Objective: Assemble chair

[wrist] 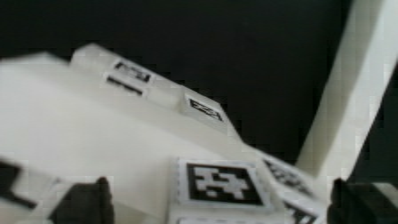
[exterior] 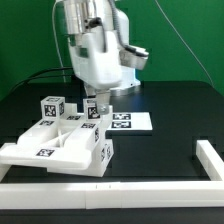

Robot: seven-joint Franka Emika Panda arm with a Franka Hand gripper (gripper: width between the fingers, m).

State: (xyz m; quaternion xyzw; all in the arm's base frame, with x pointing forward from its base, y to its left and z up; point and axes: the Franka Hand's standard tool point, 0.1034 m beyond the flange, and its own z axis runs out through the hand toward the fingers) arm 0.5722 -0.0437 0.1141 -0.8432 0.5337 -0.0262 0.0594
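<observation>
The chair (exterior: pixel 62 142) is a chunky white structure of slabs and tagged blocks on the black table, at the exterior view's left. A tagged post (exterior: pixel 52 107) stands at its back. My gripper (exterior: pixel 93 101) hangs directly over a second tagged block (exterior: pixel 92 112) on the structure. In the wrist view the gripper (wrist: pixel 222 206) is open, and its dark fingers (wrist: pixel 82 200) stand wide on either side of that tagged block (wrist: pixel 222 186), with gaps on both sides. The chair's slab (wrist: pixel 80 125) with more tags lies beyond it.
The marker board (exterior: pixel 132 122) lies flat just to the exterior view's right of the chair. A white border rail (exterior: pixel 212 160) runs along the right and another along the front (exterior: pixel 120 186). In the wrist view a rail (wrist: pixel 342 105) also shows.
</observation>
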